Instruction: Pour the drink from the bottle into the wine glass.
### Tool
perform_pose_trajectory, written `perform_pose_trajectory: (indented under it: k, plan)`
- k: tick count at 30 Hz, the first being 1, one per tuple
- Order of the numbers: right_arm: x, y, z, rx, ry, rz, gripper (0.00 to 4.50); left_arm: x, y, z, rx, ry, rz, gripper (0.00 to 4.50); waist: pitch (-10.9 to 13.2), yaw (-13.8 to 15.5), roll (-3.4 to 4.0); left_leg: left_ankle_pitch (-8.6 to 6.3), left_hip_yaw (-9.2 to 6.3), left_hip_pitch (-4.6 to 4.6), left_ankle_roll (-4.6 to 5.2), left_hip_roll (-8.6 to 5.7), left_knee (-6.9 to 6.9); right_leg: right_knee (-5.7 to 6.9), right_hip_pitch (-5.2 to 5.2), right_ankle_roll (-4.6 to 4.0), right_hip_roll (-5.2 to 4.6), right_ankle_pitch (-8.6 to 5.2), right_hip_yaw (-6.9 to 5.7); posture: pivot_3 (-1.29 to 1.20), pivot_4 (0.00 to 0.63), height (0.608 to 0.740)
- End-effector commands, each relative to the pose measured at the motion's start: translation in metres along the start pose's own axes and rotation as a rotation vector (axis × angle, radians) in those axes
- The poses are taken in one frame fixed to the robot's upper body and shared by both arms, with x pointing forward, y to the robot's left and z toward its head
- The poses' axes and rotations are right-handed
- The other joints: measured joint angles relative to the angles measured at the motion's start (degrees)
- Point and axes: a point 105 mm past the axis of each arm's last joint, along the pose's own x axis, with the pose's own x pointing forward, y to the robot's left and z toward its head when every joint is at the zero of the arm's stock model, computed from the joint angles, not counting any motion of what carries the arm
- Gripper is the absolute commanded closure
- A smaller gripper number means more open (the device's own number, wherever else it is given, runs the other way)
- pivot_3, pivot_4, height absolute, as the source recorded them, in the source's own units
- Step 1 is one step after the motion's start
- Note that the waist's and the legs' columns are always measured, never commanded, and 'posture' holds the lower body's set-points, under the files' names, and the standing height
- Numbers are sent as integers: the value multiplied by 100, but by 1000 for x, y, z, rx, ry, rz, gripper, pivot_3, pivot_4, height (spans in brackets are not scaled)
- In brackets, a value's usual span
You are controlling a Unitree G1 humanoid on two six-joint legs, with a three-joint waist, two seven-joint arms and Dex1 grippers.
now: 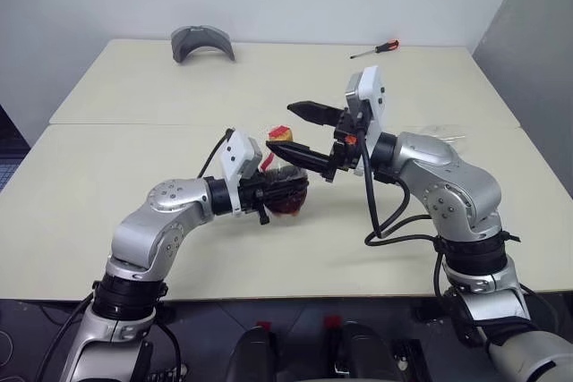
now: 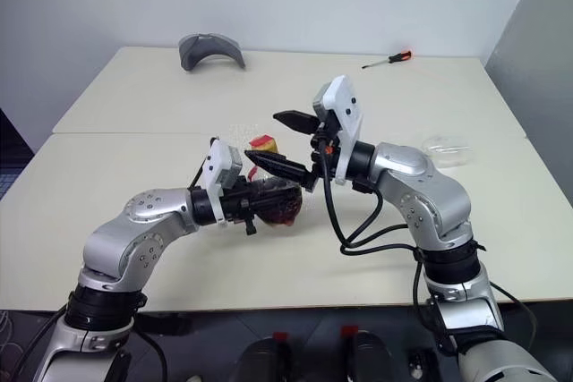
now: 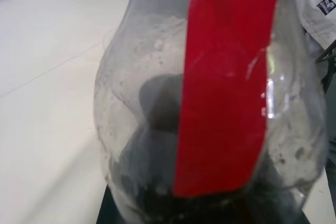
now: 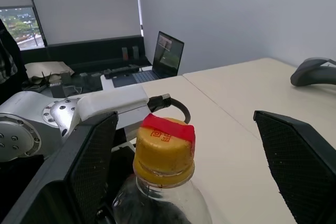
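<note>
Head views: left gripper (image 1: 273,192) clenched on the bottle (image 1: 288,187), held above the near worktop (image 1: 107,176); right gripper (image 1: 300,134) spread wide about the yellow cap (image 1: 280,133). Far off: grey curved piece (image 1: 202,43), screwdriver (image 1: 374,49).

Left wrist: clear bulbous plastic, red label strip (image 3: 226,82), dark drink (image 3: 157,198) pooled low. Probably light, smooth, slightly yielding; best held round the belly.

Right wrist: small ridged cap, likely needing a firm pinch across its sides to twist.
</note>
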Motion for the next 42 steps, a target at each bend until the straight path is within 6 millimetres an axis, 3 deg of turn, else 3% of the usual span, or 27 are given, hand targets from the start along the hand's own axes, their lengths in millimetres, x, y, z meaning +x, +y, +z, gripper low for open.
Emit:
perform_pose_trajectory:
  k: [1,13,30,37,42]
  plan:
    - [1,-3,13,-49,-36,-17,90,1,-7,14,58,-45,-25,3511,0,0,0,0,0,0,0,0,0,0,0,0,0,0,0,0,150,740]
    - [-12,-16,7,-82,11,-90,90,1,-4,18,63,-50,-20,3511,0,0,0,0,0,0,0,-1,0,0,0,0,0,0,0,0,150,740]
    - [-50,-35,5,-100,92,-153,90,-2,-2,18,65,-50,-12,3511,0,-1,0,0,0,0,0,1,-1,-2,-1,2,0,-1,1,0,150,740]
    - [-52,-24,0,-79,100,-102,90,-1,-2,18,65,-48,-15,3511,0,2,0,0,3,0,0,-2,0,-1,0,3,0,-2,2,0,150,740]
    - [-39,-7,6,-52,57,-31,90,-1,-1,18,66,-47,-15,3511,0,3,0,0,0,0,0,1,-1,-1,-1,2,0,-2,1,0,150,740]
